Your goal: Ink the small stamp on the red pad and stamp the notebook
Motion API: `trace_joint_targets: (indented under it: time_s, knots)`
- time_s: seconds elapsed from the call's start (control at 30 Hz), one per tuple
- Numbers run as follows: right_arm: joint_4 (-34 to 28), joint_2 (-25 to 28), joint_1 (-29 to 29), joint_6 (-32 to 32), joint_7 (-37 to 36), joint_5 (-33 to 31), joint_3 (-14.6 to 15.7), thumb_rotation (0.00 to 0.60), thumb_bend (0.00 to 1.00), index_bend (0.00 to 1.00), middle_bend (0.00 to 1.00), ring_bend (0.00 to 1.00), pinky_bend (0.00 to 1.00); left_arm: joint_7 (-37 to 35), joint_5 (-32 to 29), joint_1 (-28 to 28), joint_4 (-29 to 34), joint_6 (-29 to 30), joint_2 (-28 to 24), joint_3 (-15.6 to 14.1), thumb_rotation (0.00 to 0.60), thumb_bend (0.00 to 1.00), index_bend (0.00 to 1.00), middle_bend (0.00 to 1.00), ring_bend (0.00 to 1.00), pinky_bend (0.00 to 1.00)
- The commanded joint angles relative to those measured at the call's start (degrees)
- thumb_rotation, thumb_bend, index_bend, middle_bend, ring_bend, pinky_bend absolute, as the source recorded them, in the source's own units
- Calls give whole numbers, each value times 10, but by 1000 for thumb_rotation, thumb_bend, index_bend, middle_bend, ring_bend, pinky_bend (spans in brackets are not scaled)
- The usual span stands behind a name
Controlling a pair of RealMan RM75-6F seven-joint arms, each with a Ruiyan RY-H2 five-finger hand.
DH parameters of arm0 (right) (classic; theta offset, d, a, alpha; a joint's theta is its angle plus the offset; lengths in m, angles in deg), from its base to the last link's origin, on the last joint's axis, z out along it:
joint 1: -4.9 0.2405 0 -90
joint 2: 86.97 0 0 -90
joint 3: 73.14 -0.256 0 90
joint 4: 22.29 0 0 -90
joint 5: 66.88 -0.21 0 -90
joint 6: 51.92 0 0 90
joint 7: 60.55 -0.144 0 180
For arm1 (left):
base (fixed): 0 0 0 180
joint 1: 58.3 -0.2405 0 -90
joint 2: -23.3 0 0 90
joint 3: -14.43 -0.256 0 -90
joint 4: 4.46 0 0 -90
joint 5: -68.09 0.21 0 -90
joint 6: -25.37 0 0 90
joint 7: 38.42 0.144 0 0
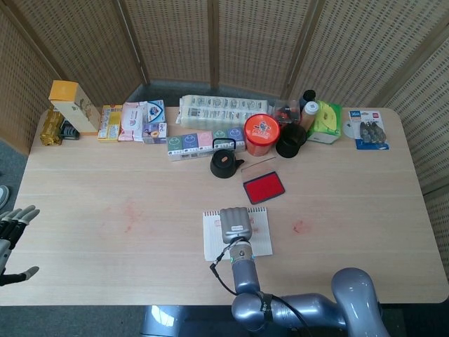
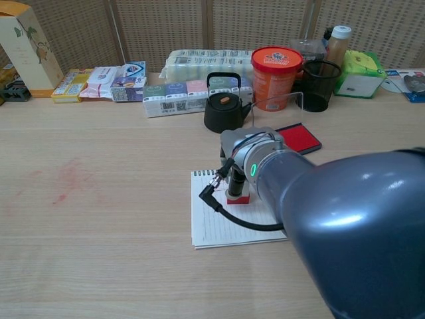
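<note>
My right hand is down over the notebook, and it holds the small stamp. The stamp stands up straight with its red bottom flat on the page. From the head view my arm hides the stamp, so I watch the chest view.

I think this is the pressing step. To do it well I should push straight down and not wiggle, or the mark will smear. I should keep the stamp flat so all of its face touches the paper. Then I should lift it straight up. The notebook might slide or come up with the stamp, so I would lift slowly.

The notebook is white paper with thin lines and a wire spiral along the top edge. It looks light and bendy. The stamp is a small block, white on top and red below. The red pad sits just behind my hand, a flat rectangle with a clear lid tipped up. The counter is pale smooth wood with some faint red smudges.

My left hand is far off at the edge, with its fingers spread and nothing in it.
</note>
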Motion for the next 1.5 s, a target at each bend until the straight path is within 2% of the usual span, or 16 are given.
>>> trace_joint_targets:
  time_s: [0.03, 0.27, 0.33, 0.53, 0.73, 0.8, 1.0, 1.17, 1.33, 1.5]
  knots:
    - [-2, 2, 0, -2, 2, -1, -2, 600, 476, 631, 947, 1000, 1000, -1, 0, 0, 0, 0, 0, 0, 600, 0, 0, 0, 0, 3]
    - [-42, 18, -1, -31, 21, -7, -10, 600, 476, 632, 947, 1000, 1000, -4, 1, 1, 0, -2, -1, -1, 600, 0, 0, 0, 0, 3]
    - [-93, 37, 7, -80, 55, -18, -30, 600, 476, 631, 947, 1000, 1000, -8, 2, 3, 0, -5, -2, -2, 600, 0, 0, 0, 0, 3]
    - [-185, 69, 28, -155, 101, -28, -75, 600, 476, 631, 947, 1000, 1000, -15, 12, -1, -2, 4, -5, -5, 600, 0, 0, 0, 0, 3]
    - [-241, 100, 35, -194, 119, -28, -94, 600, 477, 632, 947, 1000, 1000, -15, 17, -2, -2, 6, -5, -6, 600, 0, 0, 0, 0, 3]
    - [-251, 115, 31, -193, 119, -25, -89, 600, 477, 631, 947, 1000, 1000, -12, 17, -2, -1, 6, -4, -7, 600, 0, 0, 0, 0, 3]
    - [-259, 191, -17, -116, 74, -7, -44, 600, 476, 633, 946, 1000, 1000, -4, 15, -3, 1, 5, -3, -7, 600, 0, 0, 0, 0, 4]
    - [-216, 248, -61, -19, 6, -8, -15, 600, 477, 634, 947, 1000, 1000, 4, 5, 0, 2, -2, 0, -4, 600, 0, 0, 0, 0, 3]
    - [-148, 264, -80, 51, -47, -4, 11, 600, 477, 633, 947, 1000, 1000, 13, -8, 4, 4, -13, 4, -1, 600, 0, 0, 0, 0, 3]
    - [-97, 263, -82, 84, -69, 0, 29, 600, 477, 633, 947, 1000, 1000, 20, -18, 5, 5, -17, 6, 2, 600, 0, 0, 0, 0, 3]
